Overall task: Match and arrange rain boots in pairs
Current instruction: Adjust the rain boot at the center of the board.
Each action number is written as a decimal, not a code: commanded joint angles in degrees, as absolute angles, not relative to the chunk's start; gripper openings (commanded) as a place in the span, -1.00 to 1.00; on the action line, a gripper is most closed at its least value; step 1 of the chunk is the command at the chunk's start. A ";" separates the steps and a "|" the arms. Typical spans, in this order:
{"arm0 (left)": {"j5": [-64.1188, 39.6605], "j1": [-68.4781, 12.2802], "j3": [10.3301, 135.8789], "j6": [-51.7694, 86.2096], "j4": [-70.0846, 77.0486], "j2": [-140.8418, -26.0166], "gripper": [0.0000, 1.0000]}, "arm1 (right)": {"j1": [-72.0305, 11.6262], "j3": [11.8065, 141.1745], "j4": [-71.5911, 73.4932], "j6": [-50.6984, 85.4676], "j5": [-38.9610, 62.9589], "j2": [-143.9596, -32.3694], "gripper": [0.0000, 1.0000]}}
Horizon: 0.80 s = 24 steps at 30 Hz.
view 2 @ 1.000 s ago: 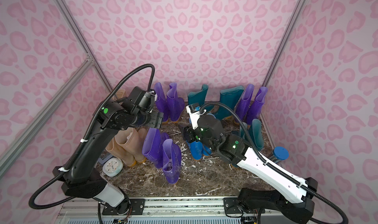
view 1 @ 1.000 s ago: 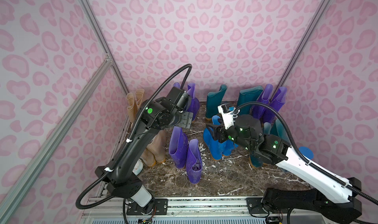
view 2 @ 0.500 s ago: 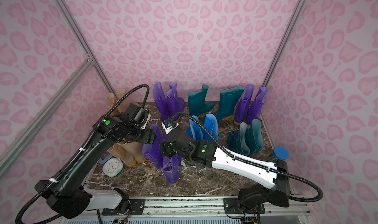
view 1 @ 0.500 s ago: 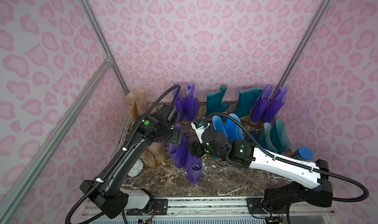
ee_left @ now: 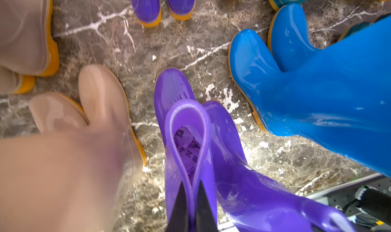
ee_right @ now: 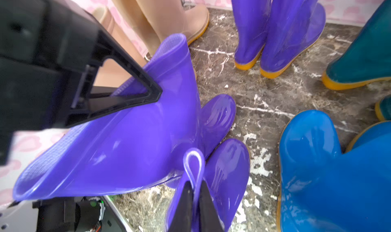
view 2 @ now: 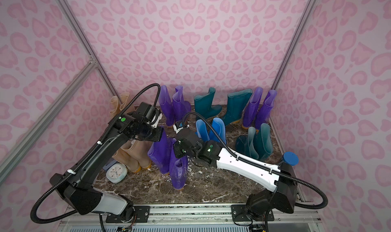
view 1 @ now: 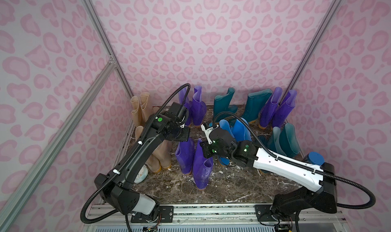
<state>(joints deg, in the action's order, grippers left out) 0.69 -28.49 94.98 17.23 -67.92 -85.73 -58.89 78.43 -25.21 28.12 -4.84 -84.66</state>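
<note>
- The left gripper (ee_left: 191, 207) is clamped tight on the top rim of a purple boot (ee_left: 172, 89), with both fingers outside the shaft (the soft rim folds into a narrow loop just ahead of the tips).
- The right gripper (ee_right: 195, 207) is closed the same way on the rim of the second purple boot (ee_right: 228, 167), which stands touching the first on the marble floor (ee_right: 264, 89).
- Only the right wrist view shows the left gripper from the side, a black finger (ee_right: 118, 105) pressed on the first boot's ribbed cuff. In both top views the wrist housings hide the fingertips.
- The alarm clock (view 2: 116, 172) shows its face in a top view; neither wrist view catches it.
- Blue boots (ee_left: 317, 97) stand just beside the right jaws, and beige boots (ee_left: 101, 97) stand on the opposite side.
- Dark printed characters (ee_left: 187, 148) sit inside the held shaft. They may be non-Latin script, but they are too blurred to read.
</note>
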 commanded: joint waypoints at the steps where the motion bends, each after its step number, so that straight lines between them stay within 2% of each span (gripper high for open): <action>1: -0.41 -27.67 98.74 14.83 -63.90 -88.06 -0.95 | -56.82 81.54 -19.61 25.25 -6.36 -85.68 -1.00; 11: -0.07 -27.45 106.56 11.99 -65.92 -94.52 -0.95 | -51.91 86.60 -19.91 21.62 -0.44 -94.01 -1.00; 18: -2.38 -27.50 105.51 13.24 -66.96 -95.37 -0.96 | -48.68 87.26 -18.76 21.01 1.05 -95.76 -1.00; 24: -6.14 -27.55 103.29 16.15 -65.22 -92.72 -0.96 | -47.19 85.43 -14.50 23.89 6.14 -94.95 -1.00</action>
<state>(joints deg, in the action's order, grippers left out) -2.98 -27.49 103.90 14.68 -67.57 -93.80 -47.11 85.89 -20.18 22.31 3.18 -94.70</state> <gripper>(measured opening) 0.082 0.066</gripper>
